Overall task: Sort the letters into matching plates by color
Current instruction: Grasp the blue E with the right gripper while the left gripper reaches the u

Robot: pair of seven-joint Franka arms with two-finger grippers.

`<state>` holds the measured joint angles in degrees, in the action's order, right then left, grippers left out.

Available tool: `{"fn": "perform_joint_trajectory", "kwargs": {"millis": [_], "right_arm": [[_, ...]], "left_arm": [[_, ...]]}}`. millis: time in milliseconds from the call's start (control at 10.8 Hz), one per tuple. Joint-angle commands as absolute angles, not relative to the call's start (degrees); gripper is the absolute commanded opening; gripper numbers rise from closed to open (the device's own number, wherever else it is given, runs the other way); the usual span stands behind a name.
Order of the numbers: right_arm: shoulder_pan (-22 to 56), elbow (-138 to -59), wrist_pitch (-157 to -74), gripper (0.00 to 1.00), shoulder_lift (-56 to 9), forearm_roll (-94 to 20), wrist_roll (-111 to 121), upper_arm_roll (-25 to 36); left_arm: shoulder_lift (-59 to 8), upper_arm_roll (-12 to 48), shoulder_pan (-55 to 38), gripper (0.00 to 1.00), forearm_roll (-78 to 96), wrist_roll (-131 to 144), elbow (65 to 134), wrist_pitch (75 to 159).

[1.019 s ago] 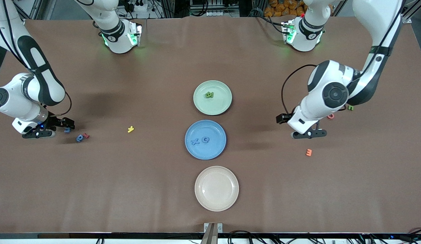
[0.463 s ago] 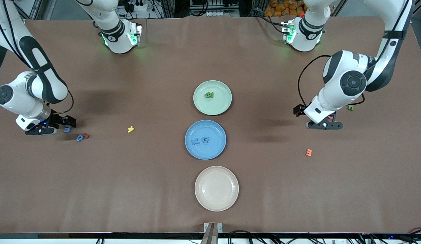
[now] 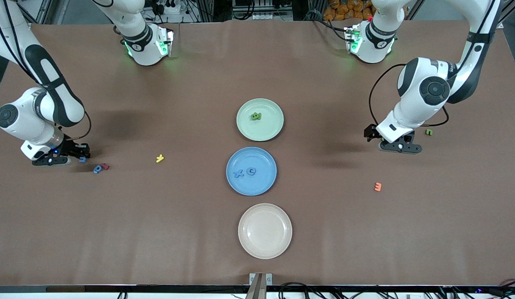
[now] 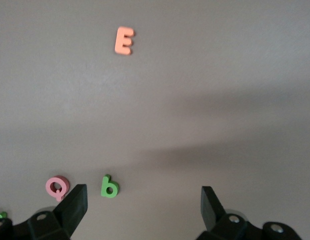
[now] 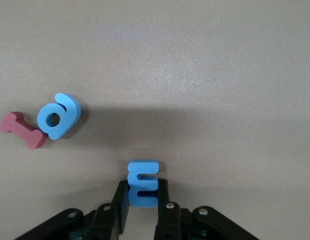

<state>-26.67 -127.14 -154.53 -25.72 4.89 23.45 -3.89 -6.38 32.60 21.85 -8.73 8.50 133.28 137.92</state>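
Note:
My right gripper (image 5: 143,194) is closing on a blue letter E (image 5: 143,184), low at the table near the right arm's end (image 3: 81,158). A blue letter a (image 5: 59,116) lies close by (image 3: 97,168). My left gripper (image 4: 144,205) hangs open above a green letter b (image 4: 109,187), which lies close to one finger (image 4: 75,202). Another green letter (image 3: 428,132) lies beside that gripper (image 3: 400,147). The pale green plate (image 3: 270,125) holds a green letter (image 3: 255,116). The blue plate (image 3: 259,183) holds two blue letters (image 3: 239,174), (image 3: 251,171).
A red letter (image 5: 22,130) touches the blue a. A pink Q (image 4: 57,187) lies beside the green b, and an orange E (image 3: 378,187) lies nearer the front camera. A yellow letter (image 3: 159,158) and a beige plate (image 3: 264,231) are also on the table.
My right gripper has begun closing on the blue E. The left arm has swung toward its end of the table, coming over the pink and green letters.

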Motion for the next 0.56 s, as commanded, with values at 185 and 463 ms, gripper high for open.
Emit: {"fn": "perform_joint_trajectory", "kwargs": {"millis": [185, 463], "right_arm": [[-27.69, -127.62, -155.3, 0.14, -25.93, 5.19, 23.56, -4.4], [-27.25, -126.48, -153.29, 0.12, -23.65, 5.1, 21.46, -4.66]], "left_arm": [[-2.99, 23.76, 22.15, 1.0, -7.65, -4.97, 143.25, 147.38], [-3.25, 19.61, 22.06, 1.0, -7.38, -13.32, 147.56, 152.56]]}}
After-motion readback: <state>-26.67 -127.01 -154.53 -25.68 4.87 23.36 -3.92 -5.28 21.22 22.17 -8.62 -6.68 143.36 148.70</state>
